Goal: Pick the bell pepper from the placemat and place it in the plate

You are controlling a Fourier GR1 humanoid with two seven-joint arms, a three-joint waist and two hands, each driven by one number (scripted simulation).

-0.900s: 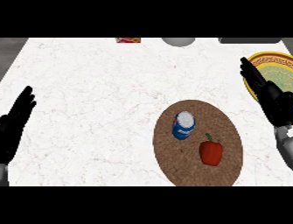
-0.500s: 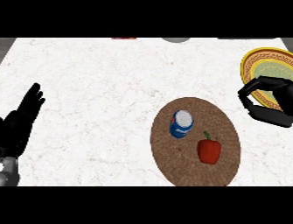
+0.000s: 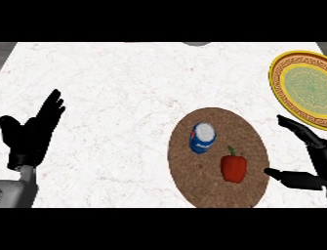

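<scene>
A red bell pepper (image 3: 233, 167) with a green stem lies on the round brown placemat (image 3: 218, 193), right of centre. My right hand (image 3: 322, 163) is open just right of the placemat, thumb pointing at the pepper, a small gap between them. The yellow and green patterned plate (image 3: 311, 90) lies at the far right, beyond that hand. My left hand (image 3: 31, 134) rests open at the left edge, fingers up.
A blue and white can (image 3: 202, 137) lies on the placemat's upper left part, close to the pepper. The white marble counter (image 3: 115, 88) spreads between both hands. A grey floor strip shows at the far left.
My right hand has come down from over the plate to the placemat's right edge and opened beside the pepper. The hand has moved off the plate, so the plate shows more.
</scene>
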